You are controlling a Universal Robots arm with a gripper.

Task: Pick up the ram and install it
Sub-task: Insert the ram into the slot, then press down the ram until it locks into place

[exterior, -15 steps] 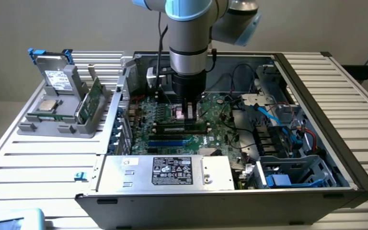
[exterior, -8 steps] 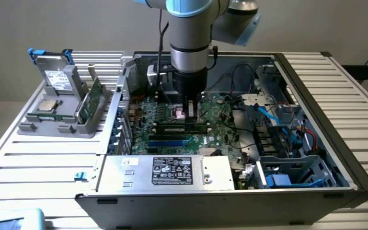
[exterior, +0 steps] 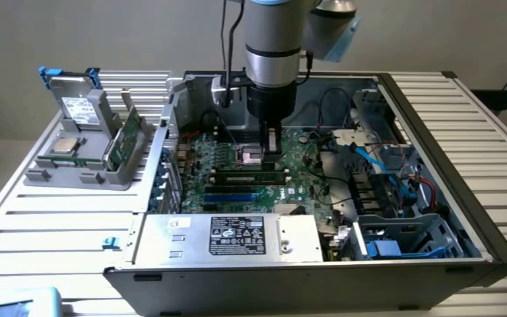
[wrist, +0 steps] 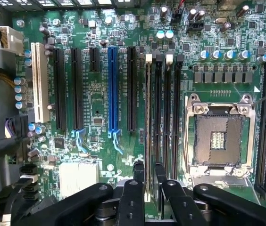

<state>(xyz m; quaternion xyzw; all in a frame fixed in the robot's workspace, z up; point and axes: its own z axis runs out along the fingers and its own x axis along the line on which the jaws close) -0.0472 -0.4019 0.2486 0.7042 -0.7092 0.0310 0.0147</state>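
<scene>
Inside the open black computer case [exterior: 465, 218], the long, narrow green ram stick [exterior: 251, 176] stands on edge in a memory slot of the large green motherboard [wrist: 100, 103] — just beside the empty silver processor socket [wrist: 218, 136]. Directly over it hangs the black two-fingered gripper [wrist: 150, 176], its fingers [wrist: 139, 170] parted slightly, straddling the stick's top edge (no firm clamp shows).

Open computer case [exterior: 465, 198] on slatted counter [exterior: 51, 224]. Grey power supply [exterior: 236, 238] at near edge. Grey holder [exterior: 86, 152] with parts sits beside the case.
</scene>
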